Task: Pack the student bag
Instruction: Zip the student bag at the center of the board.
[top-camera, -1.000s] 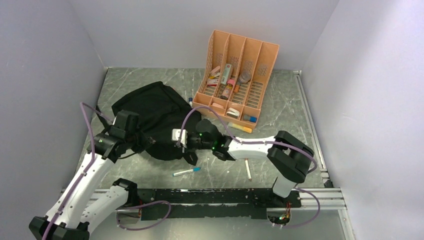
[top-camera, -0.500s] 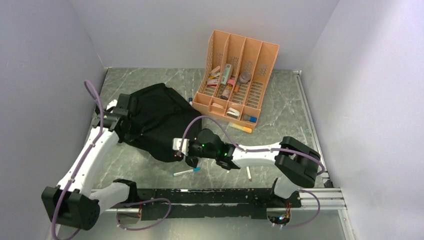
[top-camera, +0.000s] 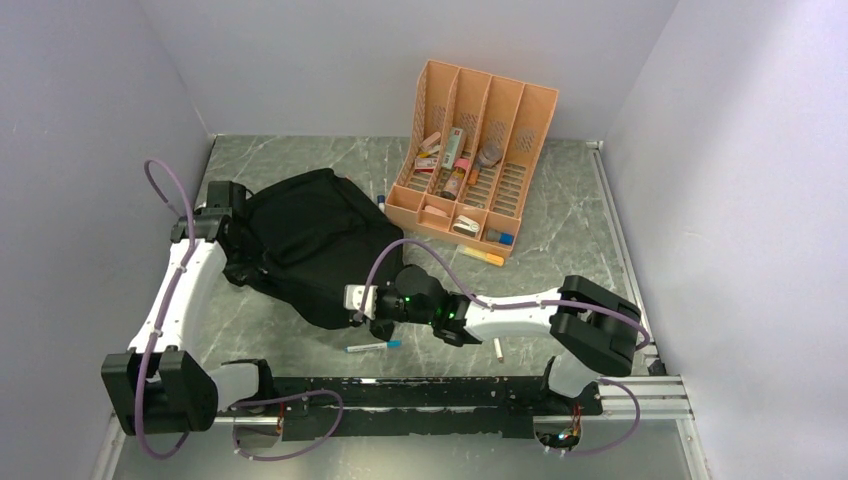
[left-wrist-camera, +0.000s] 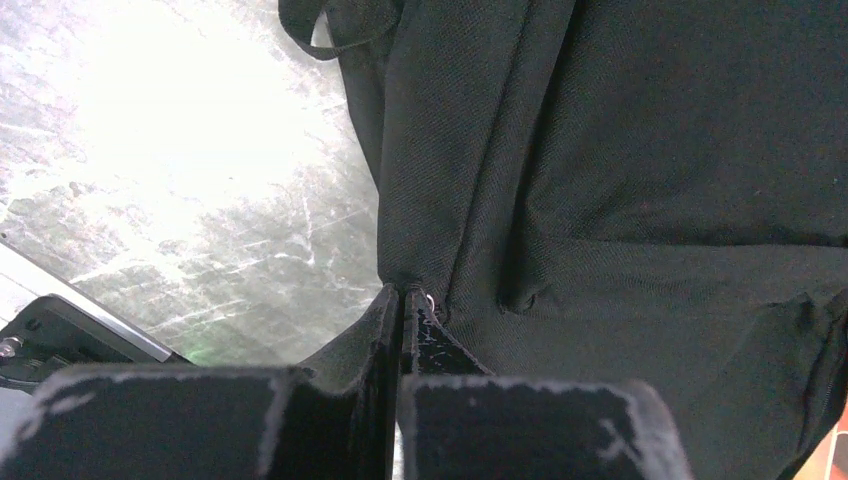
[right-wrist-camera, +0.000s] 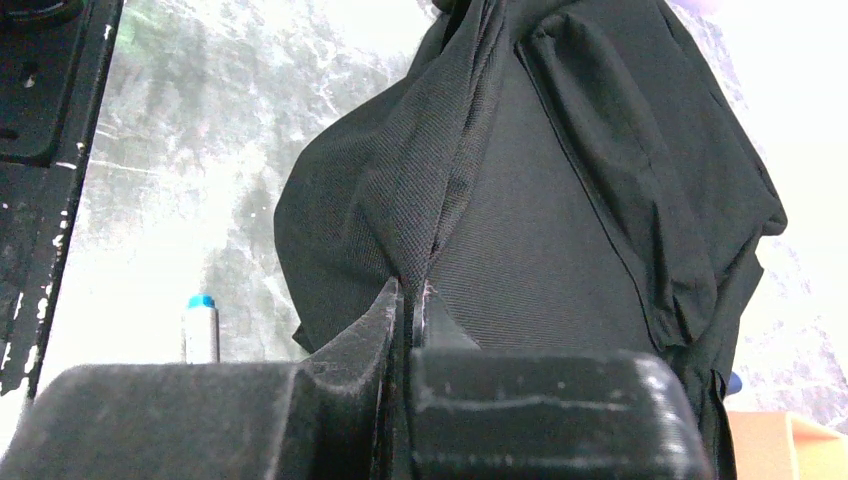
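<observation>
With left jaws and right jaws each clamped shut on fabric of the student bag (top-camera: 305, 232), draw them apart evenly so the mouth opens and neither pinch slips.

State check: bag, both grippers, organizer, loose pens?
student bag: slumped on the table, pinched at two edges; no opening visible.
left gripper: shut on the bag's left edge.
right gripper: shut on a fabric fold at the bag's near edge.
orange organizer: standing, slots holding small items.
teal-capped marker: capped, lying loose.
white stick: lying loose.
</observation>
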